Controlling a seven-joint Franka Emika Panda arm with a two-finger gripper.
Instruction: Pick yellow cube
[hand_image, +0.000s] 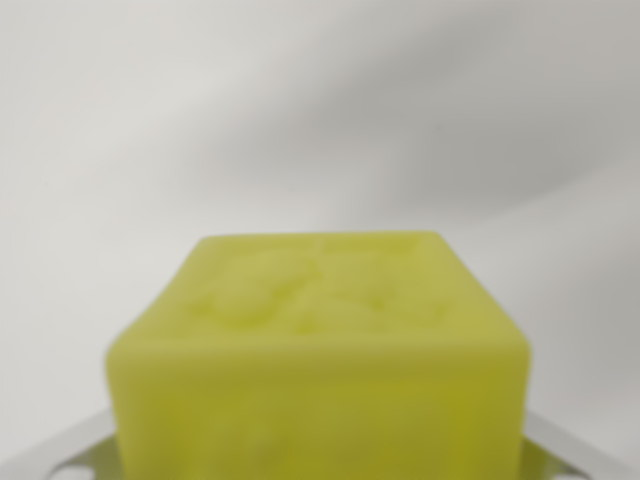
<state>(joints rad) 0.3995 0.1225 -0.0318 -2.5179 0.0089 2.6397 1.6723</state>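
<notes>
The yellow cube (320, 350) fills the lower middle of the wrist view, very close to the camera, with a faint embossed pattern on its top face. Silvery fingers (55, 455) show at the bottom left corner and at the bottom right, pressed against the cube's two sides. My gripper (320, 465) is shut on the cube. The cube's underside and the fingertips are hidden below the frame edge.
Behind the cube lies a blurred, plain white-grey surface (320, 110) crossed by soft diagonal shadows. No other objects show.
</notes>
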